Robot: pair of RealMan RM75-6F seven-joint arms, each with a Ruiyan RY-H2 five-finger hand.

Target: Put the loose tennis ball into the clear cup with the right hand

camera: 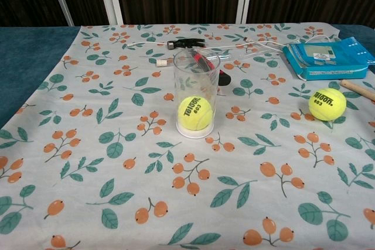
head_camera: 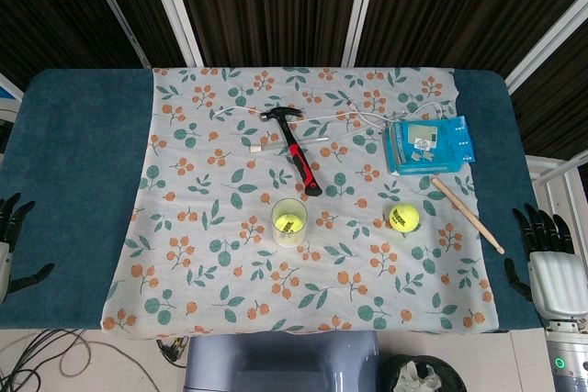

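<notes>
The right hand (head_camera: 549, 268) hovers above the table (head_camera: 73, 135) edge with fingers spread wide, holding nothing. The loose tennis ball (head_camera: 402, 217) lies on the flowered cloth (head_camera: 220, 263), ahead of this hand and toward the middle. The clear cup (head_camera: 288, 222) stands upright further inward, with another ball (camera: 195, 112) inside. The left hand (head_camera: 11, 236) is also open and empty, at the opposite edge.

Yellow ball (camera: 327, 104); floral cloth (camera: 117, 144); possibly teal table (head_camera: 73, 181).
</notes>
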